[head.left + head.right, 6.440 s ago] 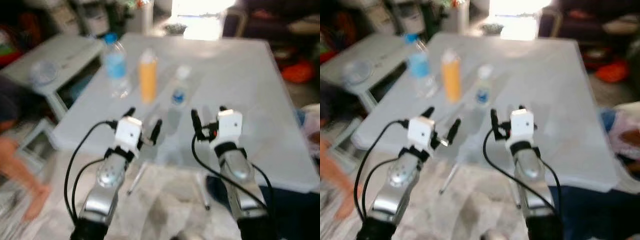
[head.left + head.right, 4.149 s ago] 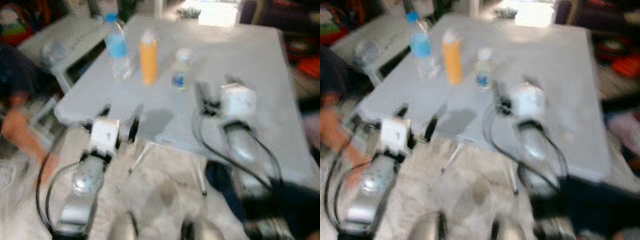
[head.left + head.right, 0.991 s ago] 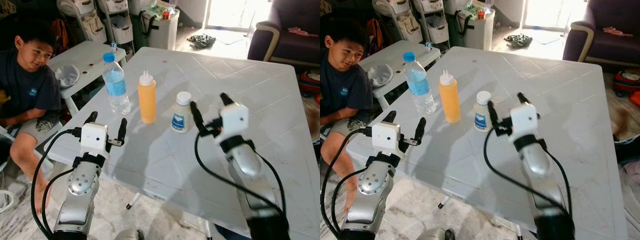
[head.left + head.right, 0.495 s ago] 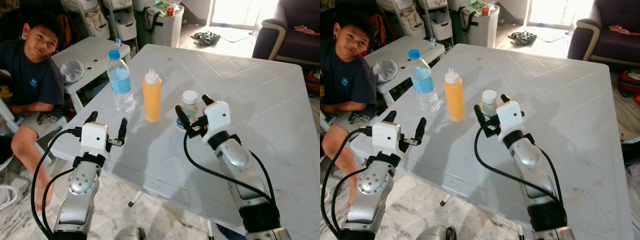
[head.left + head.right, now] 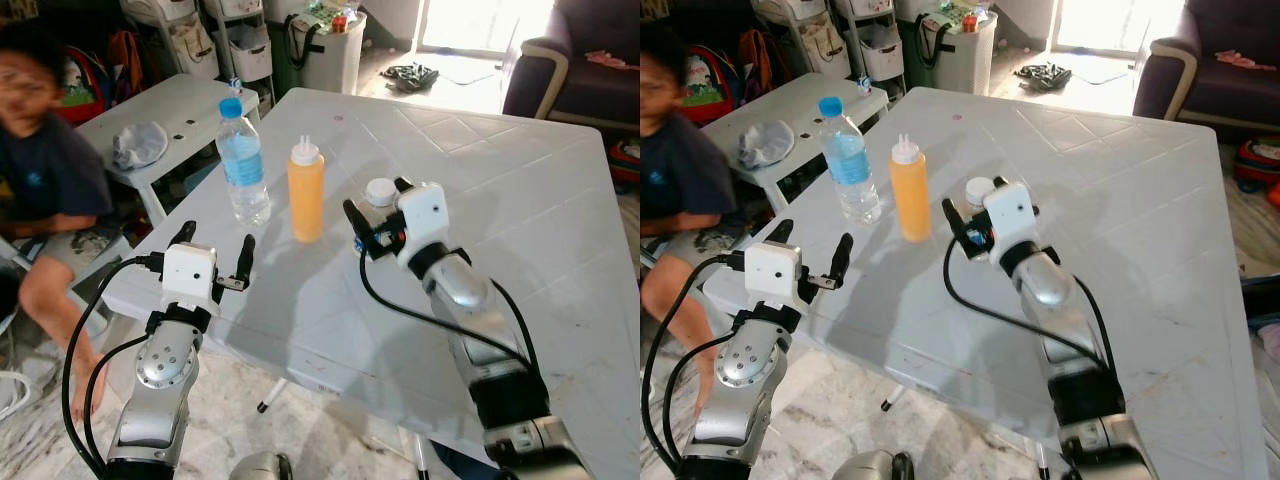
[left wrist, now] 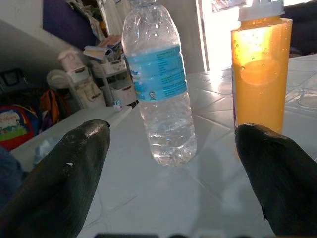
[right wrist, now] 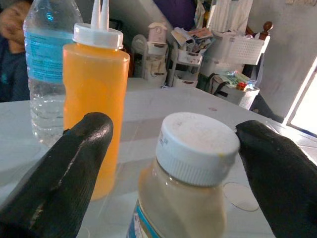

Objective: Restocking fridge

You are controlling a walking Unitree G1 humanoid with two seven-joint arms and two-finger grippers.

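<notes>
The two head views look forward and down from above onto the white table (image 5: 520,200), showing one scene from slightly offset positions. Each wrist view looks level along its own fingers, close to the tabletop. Both wrist views share the orange squeeze bottle (image 7: 94,94) and the water bottle (image 6: 161,84).

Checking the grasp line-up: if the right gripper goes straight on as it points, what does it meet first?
Probably the white-capped jar, standing between the open fingers of the right gripper.
</notes>
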